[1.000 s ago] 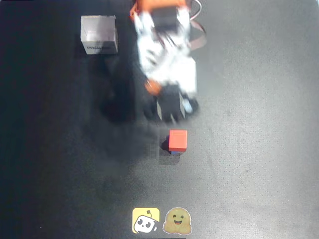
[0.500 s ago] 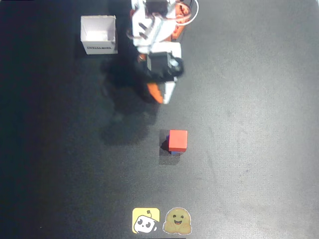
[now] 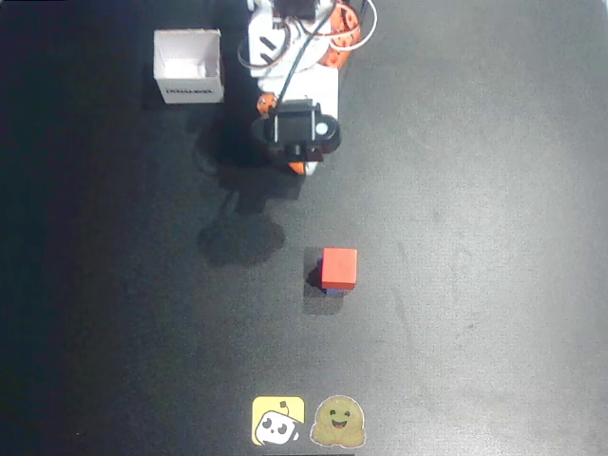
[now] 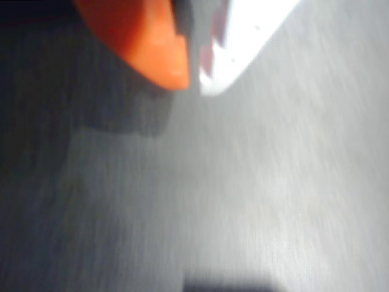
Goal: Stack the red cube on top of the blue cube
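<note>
Overhead view: red cube [image 3: 339,268] squarely atop blue cube [image 3: 332,291].

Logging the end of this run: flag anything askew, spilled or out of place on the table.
Nothing stands out. In the overhead view the red cube sits squarely on the blue cube, of which just a sliver shows. The white box stands upright, and the gripper is nearly shut and empty.
</note>
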You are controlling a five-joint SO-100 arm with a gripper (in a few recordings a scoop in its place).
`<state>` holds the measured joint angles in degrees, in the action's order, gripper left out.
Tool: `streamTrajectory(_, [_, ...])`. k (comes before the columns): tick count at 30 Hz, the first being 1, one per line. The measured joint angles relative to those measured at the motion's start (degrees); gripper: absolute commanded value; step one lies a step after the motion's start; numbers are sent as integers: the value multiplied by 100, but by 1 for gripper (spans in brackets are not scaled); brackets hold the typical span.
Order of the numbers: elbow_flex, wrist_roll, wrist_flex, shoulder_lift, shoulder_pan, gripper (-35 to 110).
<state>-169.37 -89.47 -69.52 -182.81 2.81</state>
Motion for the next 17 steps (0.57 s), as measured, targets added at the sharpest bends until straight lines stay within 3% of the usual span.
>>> streamTrajectory(6, [0, 0, -677, 0, 18, 0])
streamTrajectory(17, [-18, 0, -738, -9, 18, 0])
